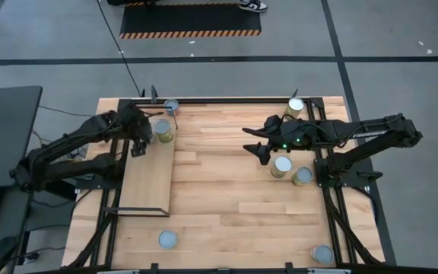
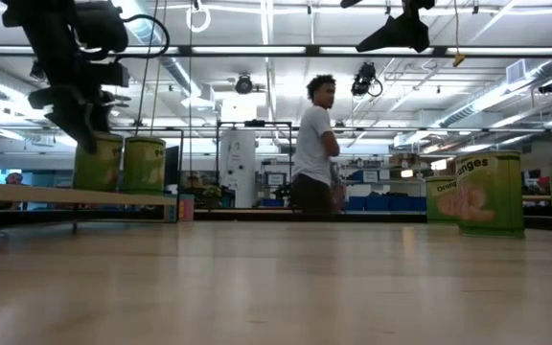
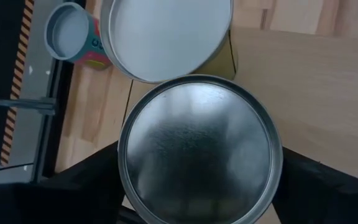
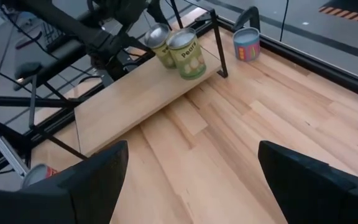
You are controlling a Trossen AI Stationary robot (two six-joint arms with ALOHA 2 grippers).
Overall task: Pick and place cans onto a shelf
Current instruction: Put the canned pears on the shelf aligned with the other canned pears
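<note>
Filling most of the left wrist view is the dull silver top of a can (image 3: 199, 149), with the left gripper's (image 3: 197, 186) dark fingers (image 3: 79, 186) sitting on either side of it, so I'd say that gripper is letting go of this can. It's over the far end of the shelf (image 1: 147, 179), and right beside it is a second can (image 3: 166, 34) with a brighter lid. From the low view both stand upright on the board, side by side, with the left gripper (image 2: 80, 120) down on the outer one (image 2: 98, 161) and the other (image 2: 145, 163) free next to it.

So progress-wise: one can clearly placed, a second one just being let go. I can't tell if it's fully resting on the board or not.

Still left on the surface (image 1: 226, 198): a blue-ish tin (image 1: 171, 106) near the far edge just past the shelf, one can at the far right corner area (image 1: 296, 106), two close together under the right arm (image 1: 282, 166) and (image 1: 303, 176), one at the near edge by the shelf's end (image 1: 168, 240), and one at the near right (image 1: 322, 253). That's six to go, so roughly a quarter done by my count.

Right gripper (image 1: 255, 144) hovers over the middle of the surface holding nothing, fingers (image 4: 86, 180) spread wide apart, near that pair of cans.

Someone is standing in the room behind, well away from the surface.
</note>
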